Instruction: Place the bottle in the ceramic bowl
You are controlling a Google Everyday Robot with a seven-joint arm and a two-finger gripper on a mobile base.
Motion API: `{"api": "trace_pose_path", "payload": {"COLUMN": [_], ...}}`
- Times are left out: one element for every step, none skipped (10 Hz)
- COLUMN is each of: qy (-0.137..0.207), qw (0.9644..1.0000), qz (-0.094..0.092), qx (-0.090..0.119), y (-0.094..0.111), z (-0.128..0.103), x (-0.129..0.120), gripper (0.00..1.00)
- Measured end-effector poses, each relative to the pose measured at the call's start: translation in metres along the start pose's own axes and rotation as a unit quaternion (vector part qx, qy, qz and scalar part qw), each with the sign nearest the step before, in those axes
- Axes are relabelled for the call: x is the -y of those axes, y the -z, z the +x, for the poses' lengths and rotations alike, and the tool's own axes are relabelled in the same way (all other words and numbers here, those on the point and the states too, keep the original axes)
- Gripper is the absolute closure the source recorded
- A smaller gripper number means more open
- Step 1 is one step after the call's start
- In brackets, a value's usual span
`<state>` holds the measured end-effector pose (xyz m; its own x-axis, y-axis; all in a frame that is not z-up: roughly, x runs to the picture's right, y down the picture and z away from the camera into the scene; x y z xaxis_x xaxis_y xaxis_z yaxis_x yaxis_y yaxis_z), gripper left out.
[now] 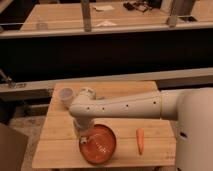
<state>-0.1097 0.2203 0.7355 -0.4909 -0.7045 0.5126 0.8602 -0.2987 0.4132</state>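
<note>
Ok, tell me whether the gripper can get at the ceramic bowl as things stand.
Probably yes. The gripper hangs right at the left rim of the ceramic bowl, with nothing between them; the carrot lies apart on the right.

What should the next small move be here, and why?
Probably nudge the hand toward the middle of the ceramic bowl. The hand hangs over the bowl's rim nearest the white cup, and the bottle beneath it looks to sit at that edge, so letting go might drop it outside.
</note>
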Motion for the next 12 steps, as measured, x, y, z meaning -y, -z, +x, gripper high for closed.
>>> {"api": "trace_pose_path", "payload": {"qy": [-0.003,-0.006,-0.012,-0.013,-0.014,-0.016,-0.018,-0.02,-0.022,-0.024,-0.027,-0.029], "qw": [1.0,1.0,0.9999,0.9999,0.9999,0.9998,0.9998,0.9997,0.9997,0.9996,0.9995,0.9995], "qz": [0.001,0.001,0.002,0.004,0.005,0.007,0.007,0.008,0.009,0.01,0.012,0.013], "qx": [0.0,-0.001,-0.002,-0.003,-0.005,-0.005,-0.006,-0.007,-0.007,-0.008,-0.008,-0.008], "y": [0.002,0.002,0.003,0.004,0.005,0.005,0.006,0.007,0.008,0.008,0.009,0.01], "z": [-0.006,-0.009,-0.012,-0.014,-0.016,-0.017,-0.019,-0.021,-0.022,-0.023,-0.025,-0.026], "x": [-0.006,-0.01,-0.015,-0.016,-0.016,-0.017,-0.019,-0.023,-0.024,-0.024,-0.026,-0.027], "gripper": [0.72,0.73,0.73,0.71,0.62,0.55,0.51,0.48,0.44,0.42,0.41,0.36]}}
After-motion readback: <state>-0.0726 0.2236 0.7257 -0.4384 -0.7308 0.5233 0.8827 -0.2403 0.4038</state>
